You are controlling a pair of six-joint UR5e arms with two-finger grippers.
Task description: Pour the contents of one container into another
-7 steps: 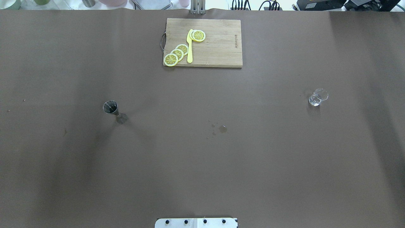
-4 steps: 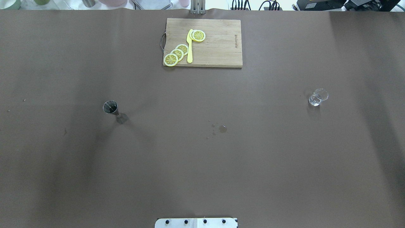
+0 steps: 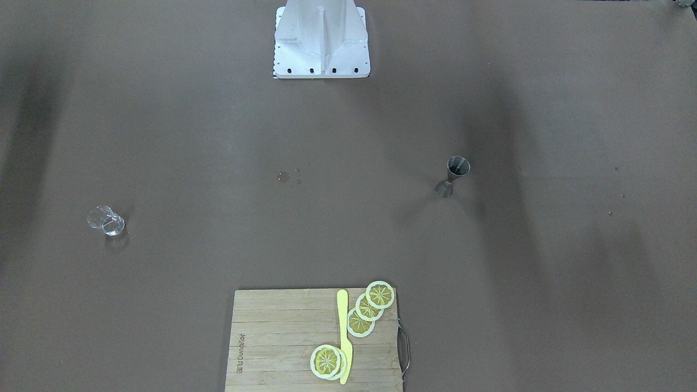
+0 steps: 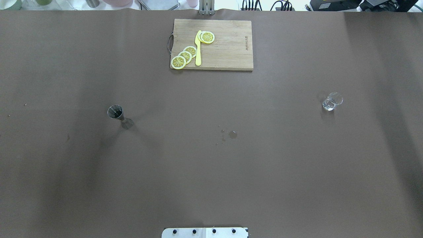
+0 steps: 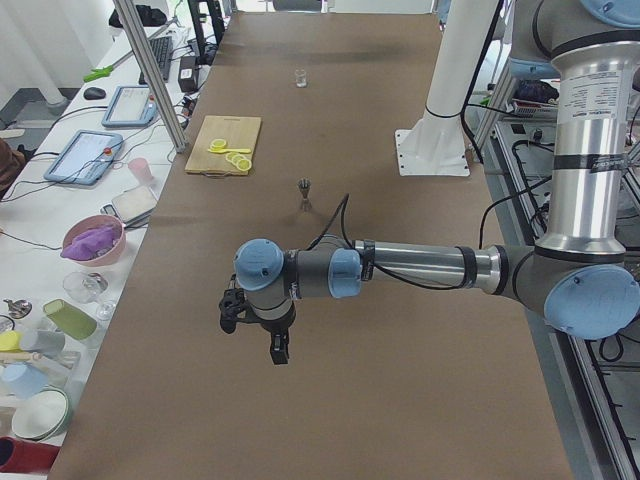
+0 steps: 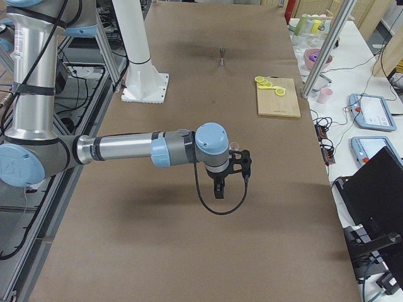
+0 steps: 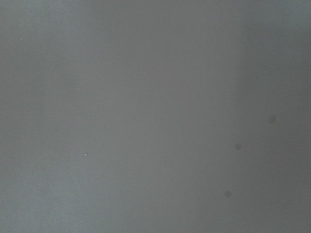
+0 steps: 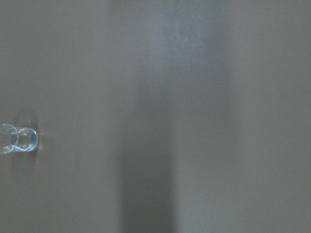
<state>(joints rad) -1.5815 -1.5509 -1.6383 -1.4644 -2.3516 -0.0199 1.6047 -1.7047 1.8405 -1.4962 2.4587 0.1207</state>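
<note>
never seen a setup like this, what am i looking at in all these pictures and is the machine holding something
It is a robot with two jointed arms, each ending in a two-finger tool. Two pictures look down on the brown table, one from behind the robot and one facing it. Two are taken from the table's ends, and two come from cameras on the wrists. The left tool and the right tool hang above the table. They show only in the end views, too small to tell open from shut. On the table stand a steel hourglass-shaped measuring cup and a small clear glass, far apart, so neither is held. At the edge far from the robot lies a wooden cutting board with yellow lemon slices and a yellow knife.
</note>
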